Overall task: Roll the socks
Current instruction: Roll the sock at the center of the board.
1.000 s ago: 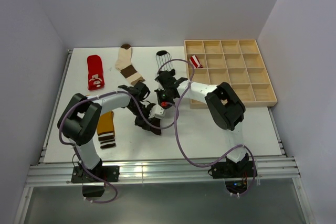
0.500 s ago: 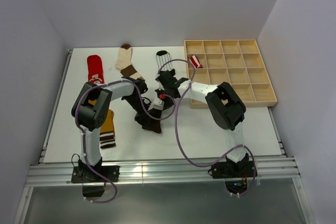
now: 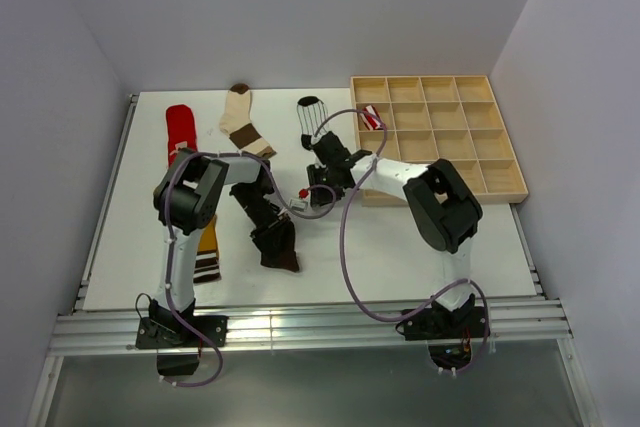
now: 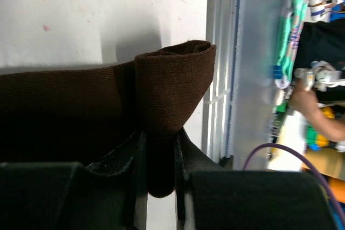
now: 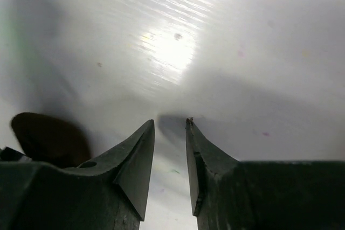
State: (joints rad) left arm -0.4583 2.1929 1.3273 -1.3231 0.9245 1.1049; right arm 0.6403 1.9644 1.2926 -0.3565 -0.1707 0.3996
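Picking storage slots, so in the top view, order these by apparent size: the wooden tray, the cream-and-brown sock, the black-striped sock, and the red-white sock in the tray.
1. Tray
2. Cream-and-brown sock
3. Black-striped sock, its near end partly hidden by the right arm, so possibly closer to second
4. Red-white sock, clearly smallest

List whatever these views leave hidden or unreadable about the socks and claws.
1. Mustard sock: top view, the left arm covers its upper part.
2. Red sock: top view, its near end sits behind the left arm.
3. Dark brown sock: left wrist view, cut off by the left edge; the left claw hides the pinched fold's end.
4. Dark shape: right wrist view, half behind the right claw; unidentifiable.
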